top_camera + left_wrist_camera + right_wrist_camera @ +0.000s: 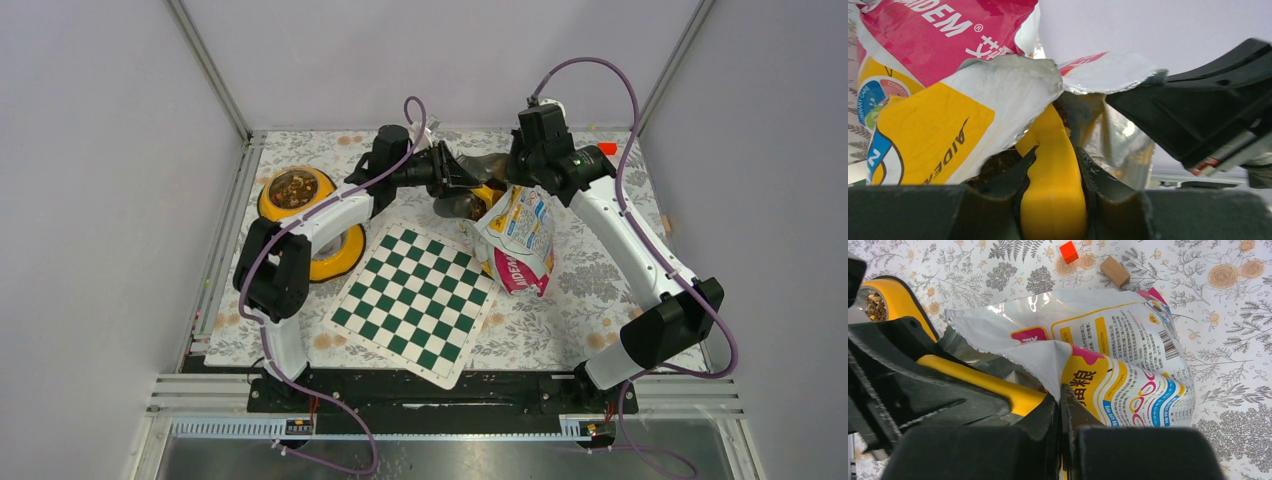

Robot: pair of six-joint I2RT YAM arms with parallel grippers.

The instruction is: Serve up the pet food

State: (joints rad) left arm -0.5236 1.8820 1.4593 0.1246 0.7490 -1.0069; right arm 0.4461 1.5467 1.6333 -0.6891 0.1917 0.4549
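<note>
In the yellow bowl (pixel 266 202) at table's left, pet food (pixel 293 188) sits heaped; more is prob. inside the bag (pixel 520 235) mid-table, barely visible there. Kibble = light, loose, rolls & spills, so no pinching it. Carry it w/ the scoop (pixel 1048 127), kept level. My L pincer (pixel 1054 172) is clenched on the scoop handle, tip in the bag mouth. My R pincer (pixel 1060 402) nips the bag's torn foil rim: soft, crinkly, slick, so I'd grip close to the edge.
</note>
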